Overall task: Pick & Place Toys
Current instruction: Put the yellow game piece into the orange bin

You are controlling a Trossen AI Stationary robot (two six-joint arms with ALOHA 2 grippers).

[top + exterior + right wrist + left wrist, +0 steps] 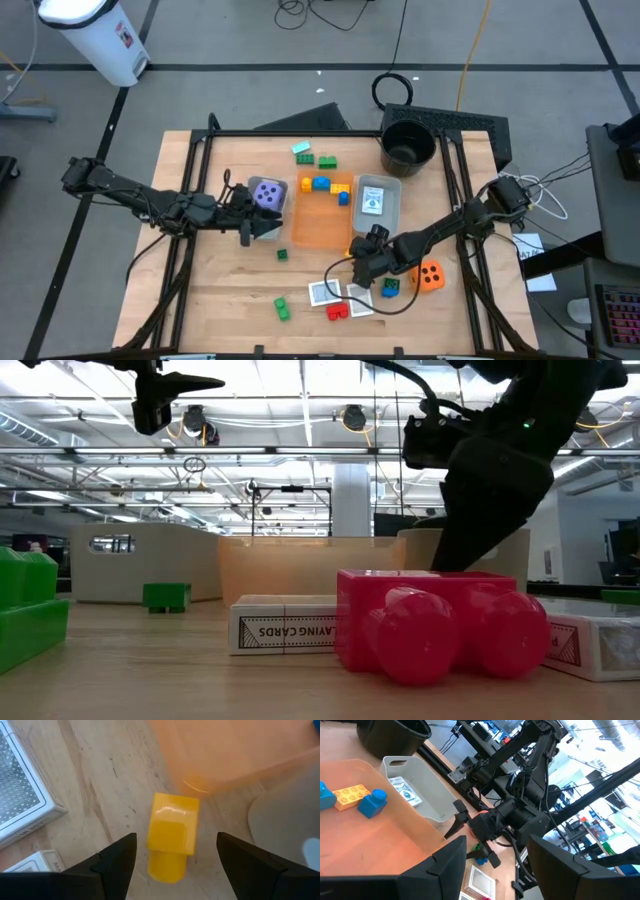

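Observation:
My right gripper (175,857) is open and points down at a yellow brick (172,835), one finger on either side of it without touching. The brick lies on the table just before the orange tray's near corner (200,782); in the high view my right gripper (362,262) covers it. My left gripper (497,865) is open and empty, held above the table left of the orange tray (320,228), beside the purple die (267,193). The tray holds blue and yellow bricks (325,185).
Whitish card boxes (322,292) and a red brick (338,310) lie near my right gripper; the orange die (430,277) and a blue-green brick (390,288) lie to its right. Green bricks (282,308) lie near the front. Grey tray (385,205) and black bucket (408,145) stand behind.

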